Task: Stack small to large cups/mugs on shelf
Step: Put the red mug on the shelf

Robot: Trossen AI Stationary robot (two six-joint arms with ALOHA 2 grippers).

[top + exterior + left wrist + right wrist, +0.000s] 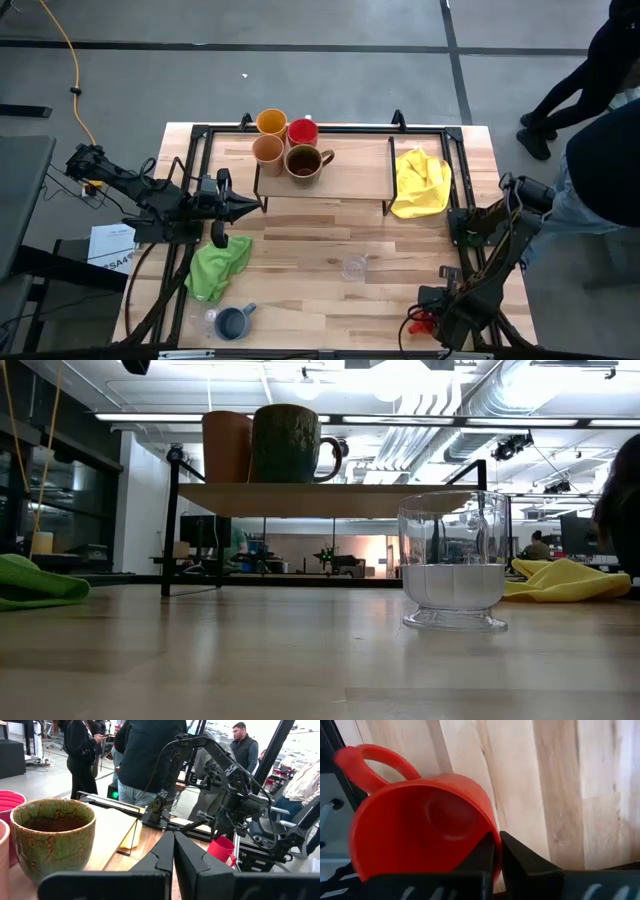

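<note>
Shelf: the little wooden shelf [350, 175] sits at the top middle of the high view.
Cups on the shelf: four cups crowd its left end: a yellow cup [271, 122], a red mug [303, 131], a tan cup [268, 150] and a brown mug [305, 161].
Cups not on the shelf: a clear glass [353, 267] stands on the table [300, 300] in the lower middle. A blue mug [232, 322] waits at the lower left, just beside another glass [208, 320] that is hard to see.
Cloths: a green cloth [217, 266] lies at lower left and a yellow cloth [420, 180] at upper right (these are not for stacking).
Right pincer: the right gripper [496, 851] is at the lower right of the high view. Its fingers are pinched shut on the wall of a second red mug [420, 825], one finger inside and one outside.
Left pincer: the left gripper [174, 851] waits at the left edge of the shelf, by the brown mug, shut and holding nothing.
Step now: I think the mug is just grabbed and must go to the shelf next.
What could go wrong: the pinch is thin, on the rim only, so the mug could swing or slip out when lifted.
Another worry: the shelf's left end is full, so the mug could bump the other cups or the waiting arm.
</note>
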